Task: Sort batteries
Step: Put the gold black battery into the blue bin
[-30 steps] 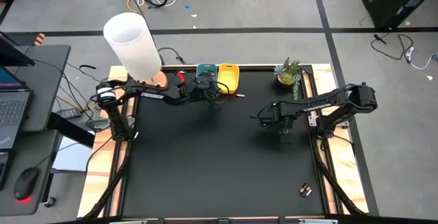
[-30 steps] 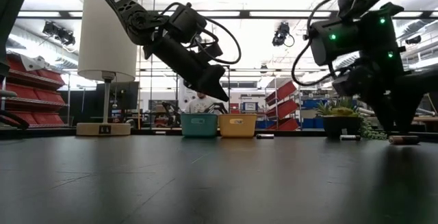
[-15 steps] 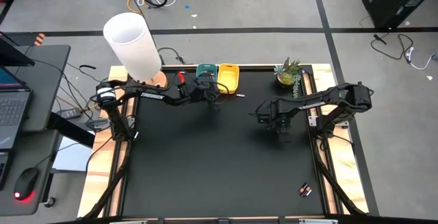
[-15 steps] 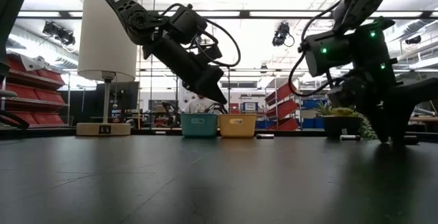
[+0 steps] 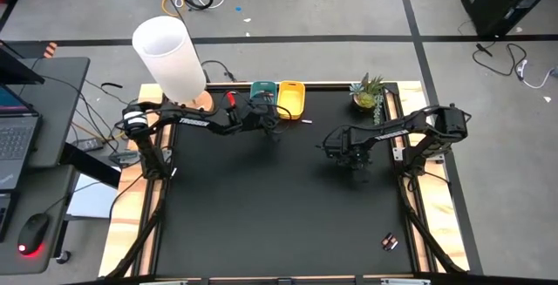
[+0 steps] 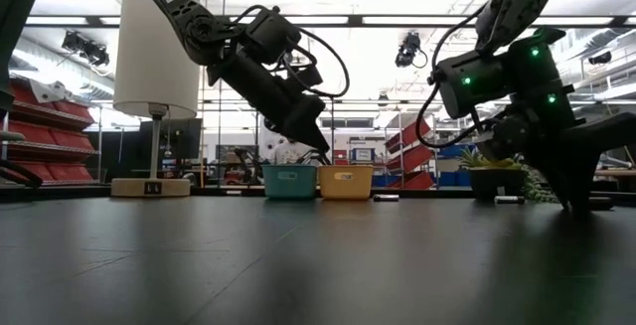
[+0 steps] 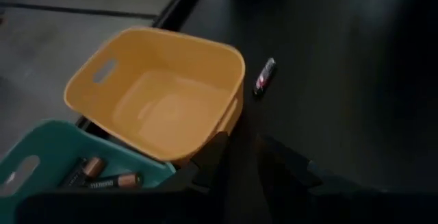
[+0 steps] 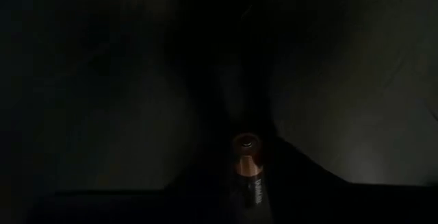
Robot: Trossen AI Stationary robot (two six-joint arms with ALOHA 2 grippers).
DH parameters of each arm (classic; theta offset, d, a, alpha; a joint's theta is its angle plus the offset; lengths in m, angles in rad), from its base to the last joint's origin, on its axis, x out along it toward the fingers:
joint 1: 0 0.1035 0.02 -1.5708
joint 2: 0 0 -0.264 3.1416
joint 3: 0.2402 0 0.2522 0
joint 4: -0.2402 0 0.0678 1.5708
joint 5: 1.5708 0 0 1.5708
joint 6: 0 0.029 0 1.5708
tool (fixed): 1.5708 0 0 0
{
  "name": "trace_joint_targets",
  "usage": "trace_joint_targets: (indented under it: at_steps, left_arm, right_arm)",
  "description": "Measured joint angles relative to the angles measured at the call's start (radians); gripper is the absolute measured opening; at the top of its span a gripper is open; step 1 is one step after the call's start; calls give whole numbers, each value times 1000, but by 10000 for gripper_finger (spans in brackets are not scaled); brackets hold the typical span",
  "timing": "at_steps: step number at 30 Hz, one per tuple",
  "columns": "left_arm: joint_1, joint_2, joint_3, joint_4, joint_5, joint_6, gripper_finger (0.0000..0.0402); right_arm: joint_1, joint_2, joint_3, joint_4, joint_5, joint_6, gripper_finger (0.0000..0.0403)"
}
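My right gripper is down at the black table, right-centre, near the plant. Right wrist view shows a battery sitting betw. my two fingers, copper end facing out, so I'm clamped on it. In the low view that gripper is tip-down at table level.

My left gripper hangs above the table at the back edge, just in front of the teal bin and yellow bin, which sit side by side, touching. Its fingers are partly open w/ nothing betw. them.

Left wrist view: two black-and-copper batteries lie in the teal bin. The yellow bin has nothing visible inside. One loose battery lies on the table just beside the yellow bin, same one seen from above.

Another couple of batteries lie near the front right corner, well apart from both grippers.

White lamp stands at the back left corner.
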Motion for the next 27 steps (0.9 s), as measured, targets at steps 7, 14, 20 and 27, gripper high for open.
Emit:
trace_joint_targets:
  at_steps: [7, 14, 20, 27]
  left_arm:
    - [-8, 39, -2, 5, 0, -33, 90]
    - [-26, 43, -1, 14, 0, -48, 90]
    - [-76, 44, -1, 47, 0, -87, 90]
    - [-170, 38, -12, 46, -101, -54, 90]
  right_arm:
    - [4, -1, 1, -18, 0, 27, 26]
    - [18, 4, 34, -32, 1, 59, 32]
    - [52, 1, 120, -29, -2, 78, 33]
    - [108, -65, 169, 139, -23, 75, 34]
